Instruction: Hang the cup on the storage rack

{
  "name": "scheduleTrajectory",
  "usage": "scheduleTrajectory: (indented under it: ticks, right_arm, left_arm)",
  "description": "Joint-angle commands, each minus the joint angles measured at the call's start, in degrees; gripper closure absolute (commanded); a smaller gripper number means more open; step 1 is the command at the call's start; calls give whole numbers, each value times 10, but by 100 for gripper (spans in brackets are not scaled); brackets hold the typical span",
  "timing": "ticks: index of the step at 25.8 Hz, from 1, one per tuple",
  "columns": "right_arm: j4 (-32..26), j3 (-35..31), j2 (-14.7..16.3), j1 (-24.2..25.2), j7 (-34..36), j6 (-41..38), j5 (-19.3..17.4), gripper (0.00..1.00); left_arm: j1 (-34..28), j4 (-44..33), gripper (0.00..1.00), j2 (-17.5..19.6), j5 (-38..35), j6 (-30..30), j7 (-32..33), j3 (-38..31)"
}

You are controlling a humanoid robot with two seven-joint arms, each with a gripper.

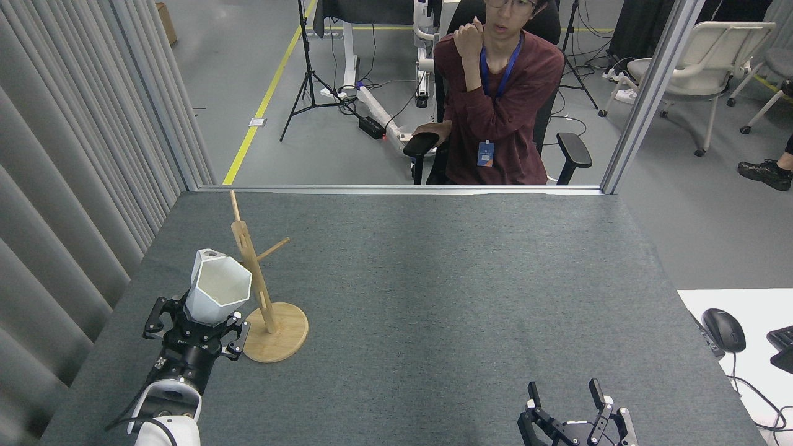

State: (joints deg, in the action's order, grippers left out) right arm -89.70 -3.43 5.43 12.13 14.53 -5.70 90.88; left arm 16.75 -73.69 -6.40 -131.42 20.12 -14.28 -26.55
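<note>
A grey felt-covered table point(433, 279) fills the view, with a person seated beyond its far edge. Near its left side stands the light bamboo mug tree with round disc base point(263, 291). Just left of its post, the white faceted hexagonal cup point(218, 295) sits mouth-up, clamped in the left gripper point(195, 331), its small loop point(210, 254) at the far rim, beside the nearest peg. The right gripper point(573, 418) rests spread wide, well apart.

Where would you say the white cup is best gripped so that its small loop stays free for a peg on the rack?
Low on its narrow base, from the near side. The cup tapers downward, so the left gripper closes there, leaving the loop at the rim's far edge clear beside the storage rack.
</note>
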Motion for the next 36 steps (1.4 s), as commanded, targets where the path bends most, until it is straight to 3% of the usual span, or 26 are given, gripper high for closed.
scheduleTrajectory:
  ticks: [1,12,21,28,31,33,36]
  right_arm:
    - [5,0,-1,-1,2,0,0,1]
    - [10,0,-8,-3,6,1,0,1]
    - [10,0,-10,-4,7,0,0,1]
    - [6,1,-9,3,14,-4,-1,1]
    - [-8,1,0,22,18,-4,0,1]
    - [-25,1,13,42,19,-4,1,1]
    - [-51,-1,24,83,19,-2,1,1]
  left_arm:
    - [3,0,3,2,-4,0,-15,0]
    - [-24,-23,1,2,-24,4,-66,3]
    - [-127,-95,1,2,-9,1,-78,-1]
    - [-263,-195,1,31,221,11,-73,-1]
    - [-318,-245,1,53,310,75,-63,3]
    - [-337,-253,1,63,384,137,-36,4]
    - [-339,-254,0,63,466,139,37,11]
